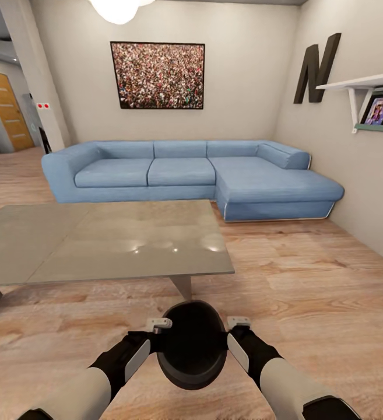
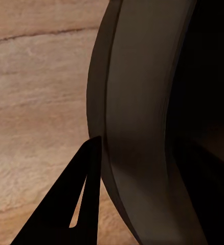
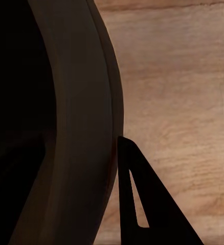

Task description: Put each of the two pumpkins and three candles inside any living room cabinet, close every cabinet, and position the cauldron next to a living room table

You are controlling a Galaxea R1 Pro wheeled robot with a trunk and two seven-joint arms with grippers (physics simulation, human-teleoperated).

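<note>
While we carry the cauldron [image 1: 192, 344] above the wood floor [image 1: 308, 280], just short of the table [image 1: 106, 242], with the left gripper [image 1: 156, 333] and right gripper [image 1: 239, 331] each clamped on its rim, our worry is one side slipping and the pot tipping out.

black cauldron [image 1: 192, 344], glossy grey table [image 1: 98, 242], blue sofa [image 1: 185, 175]
</note>
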